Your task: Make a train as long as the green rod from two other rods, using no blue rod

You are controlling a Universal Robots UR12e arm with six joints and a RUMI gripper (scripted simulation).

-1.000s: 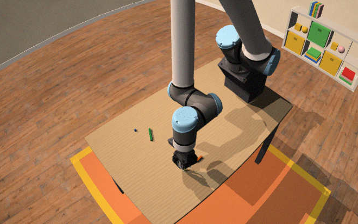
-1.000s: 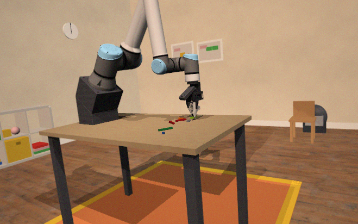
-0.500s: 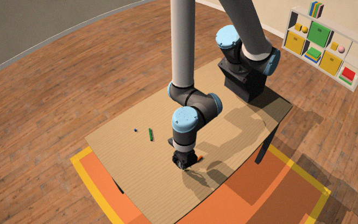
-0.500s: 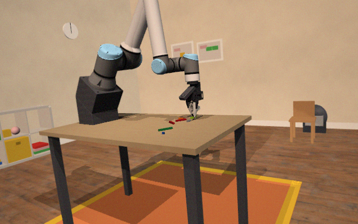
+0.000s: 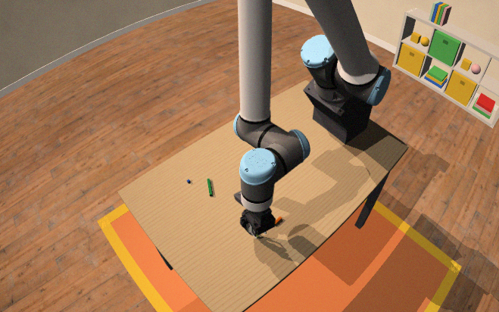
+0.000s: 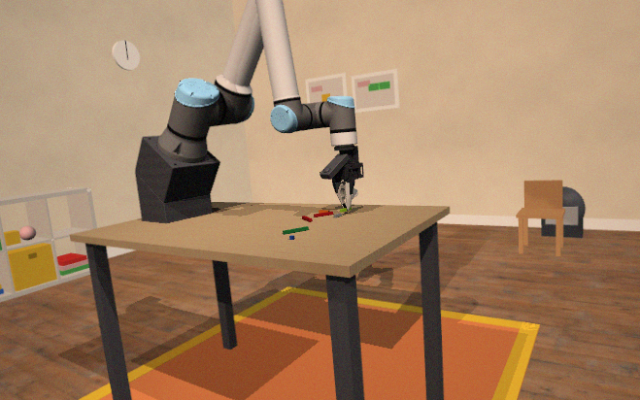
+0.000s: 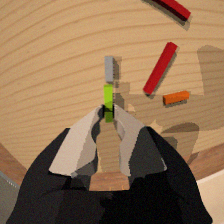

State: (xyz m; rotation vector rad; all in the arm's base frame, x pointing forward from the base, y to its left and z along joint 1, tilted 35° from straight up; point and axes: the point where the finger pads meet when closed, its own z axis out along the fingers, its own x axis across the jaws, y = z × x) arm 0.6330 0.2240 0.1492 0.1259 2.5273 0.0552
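My gripper (image 7: 108, 105) is shut on the near end of a lime rod (image 7: 108, 100), low at the table. A grey rod (image 7: 109, 68) lies in line just beyond the lime rod, their ends touching or almost touching. The green rod (image 5: 210, 187) lies apart near the table's middle; it also shows in the exterior view (image 6: 295, 229). In the top view the gripper (image 5: 258, 232) sits near the table's front edge, and the lime rod is barely visible under it.
Two red rods (image 7: 160, 68) (image 7: 173, 7) and an orange rod (image 7: 176, 97) lie to the right of the lime and grey line. A small blue rod (image 5: 188, 181) lies left of the green rod. The robot base (image 5: 340, 112) stands at the table's far corner.
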